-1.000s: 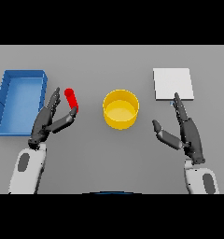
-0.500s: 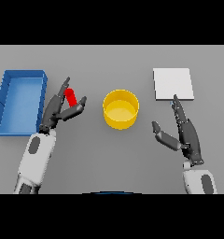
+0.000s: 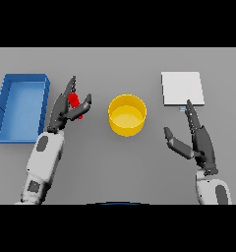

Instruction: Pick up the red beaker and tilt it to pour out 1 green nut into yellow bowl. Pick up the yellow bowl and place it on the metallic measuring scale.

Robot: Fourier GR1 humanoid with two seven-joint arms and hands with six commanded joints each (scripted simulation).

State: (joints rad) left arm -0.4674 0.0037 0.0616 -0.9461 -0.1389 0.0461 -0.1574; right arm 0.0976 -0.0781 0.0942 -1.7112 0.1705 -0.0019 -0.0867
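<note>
The red beaker [image 3: 73,100] stands left of the yellow bowl [image 3: 126,129] in the head view. My left hand [image 3: 62,112] has closed in around it: the fingers stretch straight up along its left side and the thumb lies across its right side, hiding part of the beaker. I cannot see a firm grip. No green nut shows. The bowl sits at the table's middle. At the far right lies the metallic measuring scale [image 3: 182,88], a pale square plate. My right hand [image 3: 202,143] hovers open just below the scale, fingers pointing at it.
A blue rectangular bin [image 3: 22,77] lies at the far left, close beside my left hand and forearm. Grey table [image 3: 120,167] stretches between the two arms in front of the bowl.
My left hand has moved forward and up the table, bringing fingers and thumb to either side of the red beaker. The right hand has barely shifted.
</note>
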